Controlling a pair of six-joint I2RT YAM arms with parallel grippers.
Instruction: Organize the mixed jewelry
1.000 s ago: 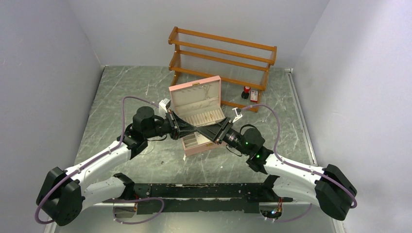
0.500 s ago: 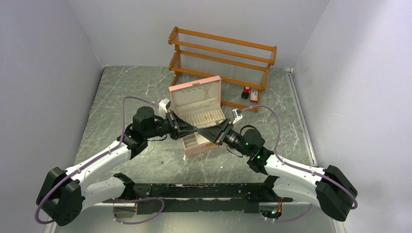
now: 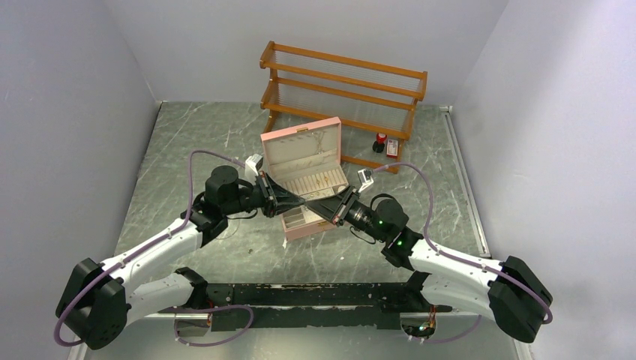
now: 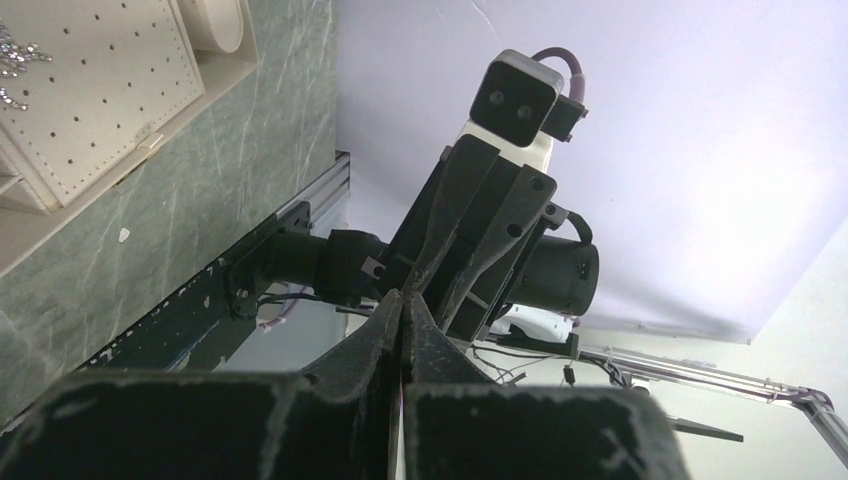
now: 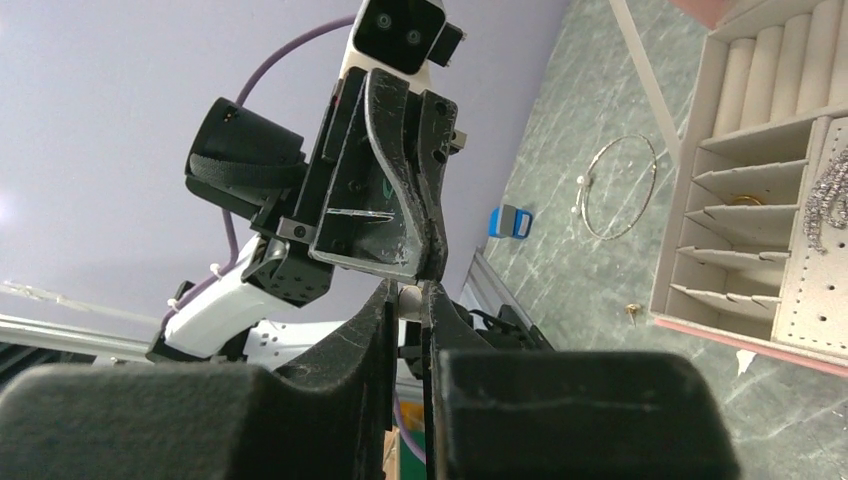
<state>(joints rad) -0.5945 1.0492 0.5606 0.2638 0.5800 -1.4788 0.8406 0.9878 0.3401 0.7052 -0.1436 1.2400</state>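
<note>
My two grippers meet tip to tip above the open pink jewelry box (image 3: 309, 228). My right gripper (image 5: 407, 292) is shut on a tiny whitish bead-like earring bit (image 5: 408, 300). My left gripper (image 4: 402, 303) has its jaws pressed together right at that bead; I cannot see anything between them. In the top view the left gripper (image 3: 299, 199) and right gripper (image 3: 310, 202) touch. A thin silvery loop (image 5: 620, 187) and a tiny earring bit (image 5: 632, 310) lie on the table beside the box. A gold ring (image 5: 745, 200) and a silvery chain (image 5: 830, 195) lie in the tray.
The box lid (image 3: 300, 144) stands open behind the tray. A wooden rack (image 3: 341, 86) stands at the back, with a small red-and-black bottle and a red-and-white box at its right foot. A small blue object (image 5: 510, 221) lies on the table near the loop.
The grippers already met tip to tip over the box a second ago. They have hardly moved since.
</note>
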